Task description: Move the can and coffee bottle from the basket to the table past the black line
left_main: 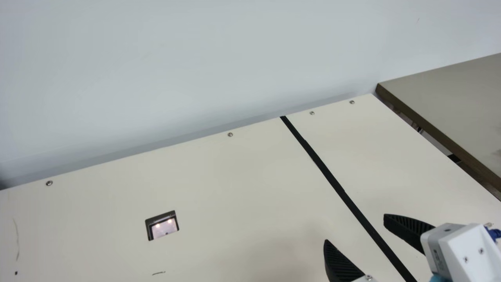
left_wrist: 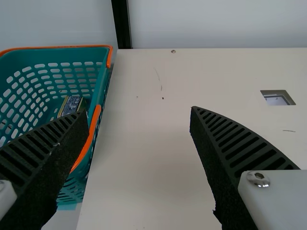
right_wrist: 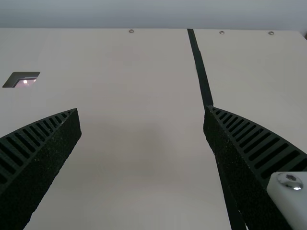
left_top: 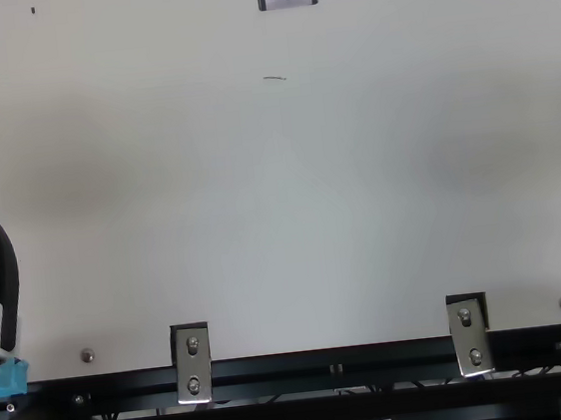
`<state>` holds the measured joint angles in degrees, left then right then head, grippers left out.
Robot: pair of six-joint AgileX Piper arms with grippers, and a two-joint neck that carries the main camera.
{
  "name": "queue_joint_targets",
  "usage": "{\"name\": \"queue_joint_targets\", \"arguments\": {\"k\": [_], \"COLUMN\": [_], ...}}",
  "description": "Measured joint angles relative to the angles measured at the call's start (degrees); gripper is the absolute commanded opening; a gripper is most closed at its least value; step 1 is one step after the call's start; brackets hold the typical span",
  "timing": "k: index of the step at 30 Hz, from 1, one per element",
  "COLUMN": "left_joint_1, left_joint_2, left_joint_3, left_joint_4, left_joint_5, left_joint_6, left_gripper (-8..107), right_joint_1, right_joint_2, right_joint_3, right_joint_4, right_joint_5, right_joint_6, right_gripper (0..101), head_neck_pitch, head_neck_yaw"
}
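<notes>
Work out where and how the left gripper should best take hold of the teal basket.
I'd have the left gripper come from above and pinch the orange rim of the teal basket on the side facing the table, one finger inside, one outside. The open top leaves room inside, the wall looks thin, and the whole basket seems too wide to span.

Teal basket (left_wrist: 100, 79) with orange rim; cream table (left_main: 242, 188) with black line (left_main: 332, 180).
</notes>
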<state>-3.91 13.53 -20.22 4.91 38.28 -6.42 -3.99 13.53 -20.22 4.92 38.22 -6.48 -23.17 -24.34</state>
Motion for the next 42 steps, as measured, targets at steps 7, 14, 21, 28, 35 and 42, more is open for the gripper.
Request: {"name": "queue_joint_targets", "arguments": {"k": [7,14,21,28,35,42], "left_joint_1": [0.0,0.0,0.0,0.0,0.0,0.0], "left_joint_2": [0.0,0.0,0.0,0.0,0.0,0.0], "left_joint_3": [0.0,0.0,0.0,0.0,0.0,0.0], "left_joint_4": [0.0,0.0,0.0,0.0,0.0,0.0], "left_joint_5": [0.0,0.0,0.0,0.0,0.0,0.0], "left_joint_6": [0.0,0.0,0.0,0.0,0.0,0.0], "left_gripper": [90,90,90,90,90,90], "right_joint_1": [0.06,0.57,1.51,3.17,6.68,9.59], "right_joint_2": [0.2,2.69,6.08,8.2,9.4,9.49], "right_joint_3": [-0.52,-6.71,-17.85,-29.09,-38.45,-41.7], "right_joint_4": [0.0,-0.1,-0.59,0.48,4.82,8.52], "right_joint_5": [0.23,0.52,5.53,14.33,25.52,32.25], "right_joint_6": [0.19,1.89,3.76,8.53,16.2,21.38], "right_gripper": [101,101,101,101,101,101], "head_neck_pitch": [0.29,0.0,0.0,0.0,0.0,0.0], "head_neck_yaw": [0.0,0.0,0.0,0.0,0.0,0.0]}}
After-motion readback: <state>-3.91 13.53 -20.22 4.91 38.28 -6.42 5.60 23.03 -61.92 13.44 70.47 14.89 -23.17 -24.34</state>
